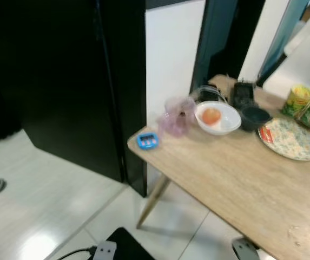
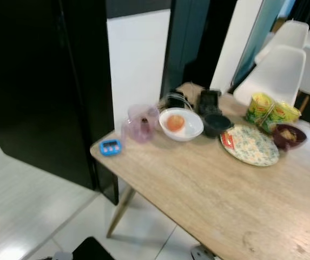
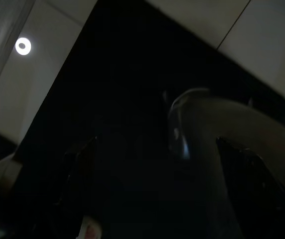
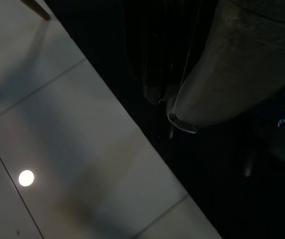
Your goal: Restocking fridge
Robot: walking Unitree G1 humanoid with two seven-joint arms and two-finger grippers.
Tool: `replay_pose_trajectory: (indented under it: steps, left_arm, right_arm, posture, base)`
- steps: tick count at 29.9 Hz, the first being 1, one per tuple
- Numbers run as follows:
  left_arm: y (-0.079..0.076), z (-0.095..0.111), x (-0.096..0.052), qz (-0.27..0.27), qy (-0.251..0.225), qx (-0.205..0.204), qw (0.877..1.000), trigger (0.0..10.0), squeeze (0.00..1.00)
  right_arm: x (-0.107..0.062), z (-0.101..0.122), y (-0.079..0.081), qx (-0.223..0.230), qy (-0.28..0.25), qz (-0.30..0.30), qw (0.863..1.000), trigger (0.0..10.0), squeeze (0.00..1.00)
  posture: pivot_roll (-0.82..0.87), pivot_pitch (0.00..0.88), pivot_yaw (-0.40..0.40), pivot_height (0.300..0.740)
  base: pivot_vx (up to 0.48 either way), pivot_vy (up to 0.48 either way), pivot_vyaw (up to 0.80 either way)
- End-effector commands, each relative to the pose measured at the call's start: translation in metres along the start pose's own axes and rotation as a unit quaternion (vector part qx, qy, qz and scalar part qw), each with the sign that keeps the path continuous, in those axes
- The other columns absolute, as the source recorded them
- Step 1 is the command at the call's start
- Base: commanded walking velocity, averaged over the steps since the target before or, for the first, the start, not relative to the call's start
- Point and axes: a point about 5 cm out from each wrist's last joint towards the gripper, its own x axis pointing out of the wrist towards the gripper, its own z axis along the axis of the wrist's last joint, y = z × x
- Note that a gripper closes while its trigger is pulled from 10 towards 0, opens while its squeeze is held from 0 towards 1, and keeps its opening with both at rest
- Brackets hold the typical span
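White floor tiles (image 1: pixel 46 211) are being shown across the lower left of the left eye view, with a tall black fridge (image 1: pixel 73 81) standing shut at about ten o'clock. A pale wooden tabletop (image 1: pixel 236 184) is standing at the right. On it a white bowl (image 1: pixel 218 119) holding an orange fruit (image 1: pixel 211 115) is being seen at about one o'clock, a pink plastic jug (image 1: pixel 176 116) just beside it toward the fridge, and a blue timer (image 1: pixel 147 141) near the table corner. A dark bowl (image 1: pixel 254 117), a patterned plate (image 1: pixel 289 139) and yellow packets (image 1: pixel 305 104) are lying further toward three o'clock.

The right eye view is giving the same layout, with white chairs (image 2: pixel 290 59) added behind the tabletop and a dark red bowl (image 2: pixel 288 135) beside the plate.

The left wrist view is being kept very dark: the left pincer (image 3: pixel 157 164) is moving by the body, and its opening cannot be told.

The right wrist view is likewise dim over the tiles; the right pincer (image 4: pixel 172 99) is hanging low, its opening not to be judged.

The food is lying ahead and to the right at one o'clock, so the right arm is being judged the nearer, while the fridge is lying leftward.
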Motion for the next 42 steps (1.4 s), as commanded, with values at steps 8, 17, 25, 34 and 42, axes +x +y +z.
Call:
replay_pose_trajectory:
  steps: [8, 17, 25, 34, 42]
  left_arm:
    - [-0.004, -0.017, -0.002, -0.014, 0.036, 0.013, 0.999, 10.0, 0.0]
    - [0.003, -0.021, -0.004, 0.028, 0.034, -0.054, 0.998, 10.0, 0.0]
    - [0.017, -0.032, -0.009, 0.071, 0.038, -0.121, 0.989, 10.0, 0.0]
    - [0.046, -0.038, -0.018, 0.159, 0.014, -0.24, 0.958, 10.0, 0.0]
    - [0.11, -0.068, -0.056, 0.379, 0.014, -0.319, 0.868, 10.0, 0.0]
  right_arm:
    - [-0.002, -0.015, -0.002, 0.01, 0.023, -0.006, 1.0, 10.0, 0.0]
    - [-0.002, -0.015, -0.002, 0.009, 0.022, -0.006, 1.0, 10.0, 0.0]
    - [-0.002, -0.015, -0.002, 0.008, 0.023, -0.007, 1.0, 10.0, 0.0]
    - [-0.003, -0.016, -0.007, -0.002, 0.025, -0.014, 1.0, 10.0, 0.0]
    - [-0.004, -0.018, -0.01, -0.004, 0.025, -0.033, 0.999, 10.0, 0.0]
  posture:
    - [0.04, 0.0, -0.024, 0.74]
    - [0.04, 0.0, -0.024, 0.74]
    - [0.05, 0.0, -0.026, 0.74]
    - [0.08, 0.0, -0.057, 0.74]
    - [0.08, 0.0, -0.075, 0.74]
  base:
    - [0.0, -0.244, 0.0]
    - [0.0, -0.16, 0.0]
    - [0.0, 0.0, 0.0]
    - [0.0, 0.0, 0.0]
    - [0.0, 0.0, 0.0]
